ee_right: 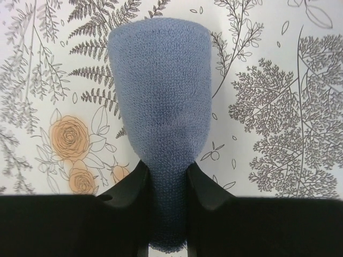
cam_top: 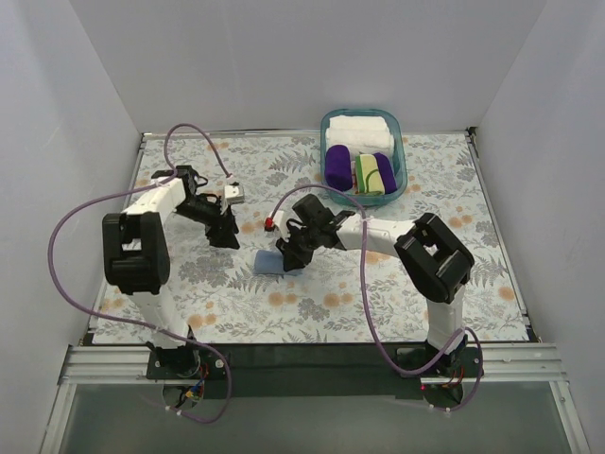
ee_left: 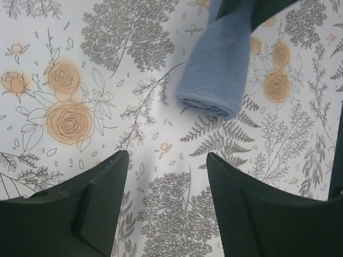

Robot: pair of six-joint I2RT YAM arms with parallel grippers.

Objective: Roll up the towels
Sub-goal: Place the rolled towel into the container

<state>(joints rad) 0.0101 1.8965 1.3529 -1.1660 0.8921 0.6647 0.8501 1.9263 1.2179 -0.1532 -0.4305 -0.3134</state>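
Blue terry cloth sits about mid-table: the light blue towel [cam_top: 274,262] lies on the flowered tablecloth [cam_top: 454,274], a bit left of centre. The right gripper [cam_top: 288,248] is pinching one end of it. In its wrist view we see both fingers [ee_right: 206,187] squeezed onto the bunched fabric while the rest widens out flat on the cloth. The far end from the left wrist view shows layered folded edges.

The left gripper [cam_top: 227,232] is just left of the towel, fingers spread wide with only tablecloth between them, not touching the towel.

Room-wise, we've got plenty of bare tablecloth near and to the right of the towel. White walls [cam_top: 76,113] box in the left, far and right sides, and the arm bases sit along the near edge.

A teal basket [cam_top: 401,151] sits at the far edge, right of centre, well apart from both grippers. Inside it are white folded towels [cam_top: 359,130] at the far end and purple rolls [cam_top: 337,163] nearer, with the yellow-green towel [cam_top: 369,175] tucked between the purple ones.
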